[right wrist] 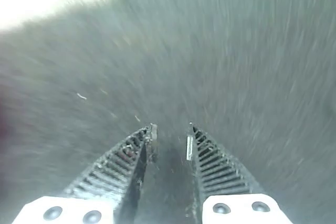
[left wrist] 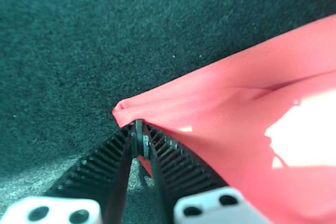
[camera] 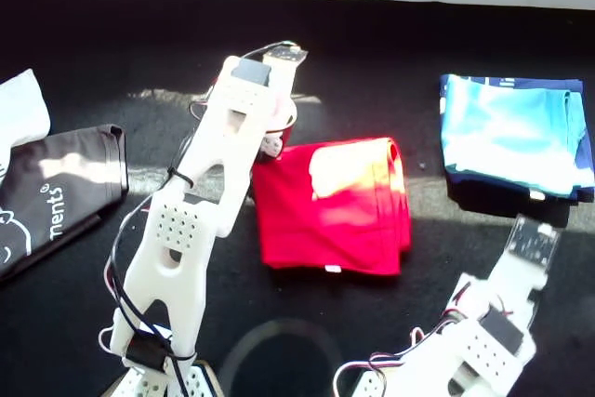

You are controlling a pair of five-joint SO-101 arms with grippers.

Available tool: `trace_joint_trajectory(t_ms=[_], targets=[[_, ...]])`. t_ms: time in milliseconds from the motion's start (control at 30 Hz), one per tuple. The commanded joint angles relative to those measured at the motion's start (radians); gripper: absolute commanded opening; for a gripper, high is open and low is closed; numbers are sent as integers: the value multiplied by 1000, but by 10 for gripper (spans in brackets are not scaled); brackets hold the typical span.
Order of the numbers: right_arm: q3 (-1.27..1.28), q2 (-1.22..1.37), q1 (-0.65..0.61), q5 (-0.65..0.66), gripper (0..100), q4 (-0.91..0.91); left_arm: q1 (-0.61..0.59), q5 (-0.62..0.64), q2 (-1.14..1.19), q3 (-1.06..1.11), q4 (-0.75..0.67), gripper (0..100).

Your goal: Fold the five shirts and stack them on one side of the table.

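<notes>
**A:** What's at the left edge?

**B:** A white shirt (camera: 20,109) at the far left, cut off by the edge. Just nearer lies a black shirt (camera: 51,192) with white print, spread on the dark table (camera: 372,34). The two touch.

**A:** And the left arm (camera: 200,202)?

**B:** It stretches from the near edge out toward the middle. The left gripper (left wrist: 139,132) is at the far left corner of the red shirt (camera: 335,202), and its jaws are pinched together on that corner. In the left wrist view the red cloth (left wrist: 252,129) comes to a small peak right at the tips.

**A:** How does the red shirt lie?

**B:** Mid-table, as a rough square, with a rounded fold along its right edge. A patch of sunlight falls on its far half. It's well apart from the black shirt.

**A:** Further right?

**B:** A blue shirt (camera: 507,127) lies folded at the far right, on top of a dark shirt (camera: 502,200) whose near edge sticks out from under it. That pile sits near the red shirt but doesn't touch it.

**A:** The right arm (camera: 483,341)?

**B:** It's at the near right corner, just nearer than the pile. In its wrist view the right gripper (right wrist: 169,142) has a narrow gap between the jaws, with nothing in it, over bare table.
</notes>
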Motion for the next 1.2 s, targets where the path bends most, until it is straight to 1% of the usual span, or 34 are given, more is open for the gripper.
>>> trace_joint_trajectory(t_ms=[0,133,200,267,367,433,533,733,933,1067,1167], targets=[[-278,1,-145,-9,104,107,-12,-3,-27,-22,-6,10],[-450,4,-364,-20,104,113,-10,-3,-30,-22,-5,10],[-484,36,-481,-71,104,71,-10,-3,-31,-22,-5,10],[-499,125,-578,-115,104,2,-10,-3,-30,-22,-5,10],[-529,331,-670,-161,104,-116,-10,-3,-28,-22,-5,10],[-599,478,-700,-196,104,-142,-10,-2,-28,-22,-5,10],[-739,679,-734,-227,104,-142,-10,-2,-30,-22,-5,10],[-952,1001,-774,-229,104,-140,-10,-2,-30,-22,-5,10],[-1033,1227,-693,-222,104,-140,-12,-2,-30,-22,-5,10],[-1069,1293,-619,-221,104,-140,-12,-2,-30,-22,-5,10],[-1093,1302,-593,-221,104,-140,-12,-2,-27,-22,-5,10]])
